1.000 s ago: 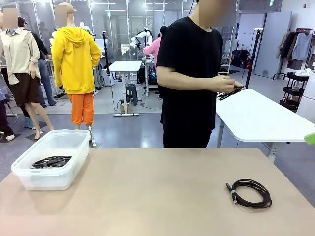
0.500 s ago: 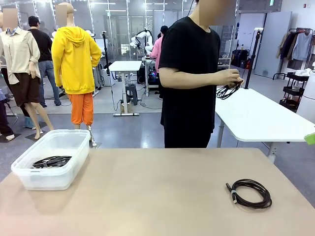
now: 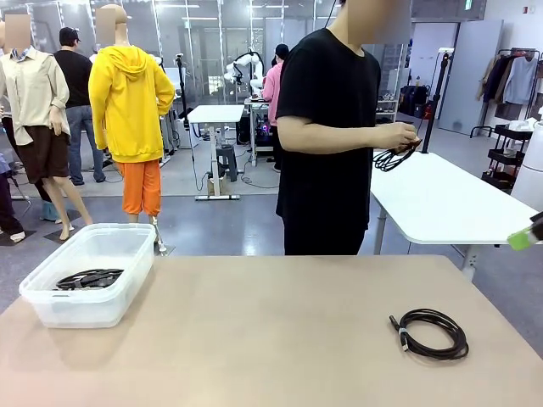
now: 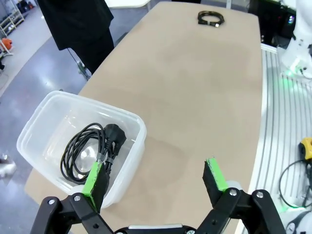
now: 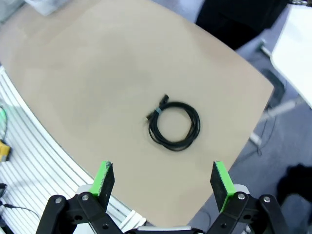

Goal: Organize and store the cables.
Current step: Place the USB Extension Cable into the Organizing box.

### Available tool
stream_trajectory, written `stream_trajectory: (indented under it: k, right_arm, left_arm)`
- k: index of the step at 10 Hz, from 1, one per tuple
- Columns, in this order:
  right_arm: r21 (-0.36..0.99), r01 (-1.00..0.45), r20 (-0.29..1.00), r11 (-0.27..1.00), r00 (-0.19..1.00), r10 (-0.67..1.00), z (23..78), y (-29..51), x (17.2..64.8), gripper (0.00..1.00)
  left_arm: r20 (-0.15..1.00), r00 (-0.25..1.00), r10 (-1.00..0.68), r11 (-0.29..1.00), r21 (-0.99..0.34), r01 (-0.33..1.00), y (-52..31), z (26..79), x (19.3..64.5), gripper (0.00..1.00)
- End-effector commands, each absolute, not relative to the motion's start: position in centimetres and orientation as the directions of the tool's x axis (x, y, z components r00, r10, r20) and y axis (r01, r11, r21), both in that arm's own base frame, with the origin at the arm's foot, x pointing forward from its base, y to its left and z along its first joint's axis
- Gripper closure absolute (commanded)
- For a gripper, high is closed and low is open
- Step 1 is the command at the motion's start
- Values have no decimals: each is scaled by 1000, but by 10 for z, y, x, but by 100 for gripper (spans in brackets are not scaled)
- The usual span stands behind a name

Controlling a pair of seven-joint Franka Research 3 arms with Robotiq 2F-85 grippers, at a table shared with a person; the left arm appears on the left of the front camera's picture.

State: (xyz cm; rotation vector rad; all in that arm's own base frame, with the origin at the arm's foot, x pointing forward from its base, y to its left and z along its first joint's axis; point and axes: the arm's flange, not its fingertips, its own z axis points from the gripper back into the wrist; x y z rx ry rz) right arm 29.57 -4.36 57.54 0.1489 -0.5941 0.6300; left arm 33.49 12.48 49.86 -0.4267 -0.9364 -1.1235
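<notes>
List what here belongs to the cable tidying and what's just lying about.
Belongs to the job:
- clear plastic bin
- coiled cable inside it
- loose coiled cable on the beige table
- cable bundle in the person's hand

Just lying about:
- white side table
- black cart
- small white desk farther back

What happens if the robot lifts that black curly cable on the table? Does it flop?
The thin black coiled cable probably sags, being slim cord. It looks light. Its plug end sticks out, so that may dangle.
</notes>
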Motion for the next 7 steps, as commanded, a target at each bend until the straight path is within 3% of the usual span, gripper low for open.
stream_trajectory:
  k: [1,3,5,6,7]
  right_arm:
    - [-63,-457,350,887,822,448,584,-5,323,0]
    - [-26,-357,224,934,908,353,571,33,368,0]
    - [16,-251,105,968,963,248,519,68,413,0]
    - [-40,-163,96,986,981,167,491,77,428,0]
    - [-15,-147,107,989,983,147,463,89,438,0]
  left_arm:
    - [823,114,-556,403,147,903,124,497,335,0]
    - [823,114,-556,403,147,903,124,497,335,0]
    - [823,114,-556,403,147,903,124,497,335,0]
    - [823,114,-556,403,147,903,124,497,335,0]
    - [823,114,-556,403,147,903,124,497,335,0]
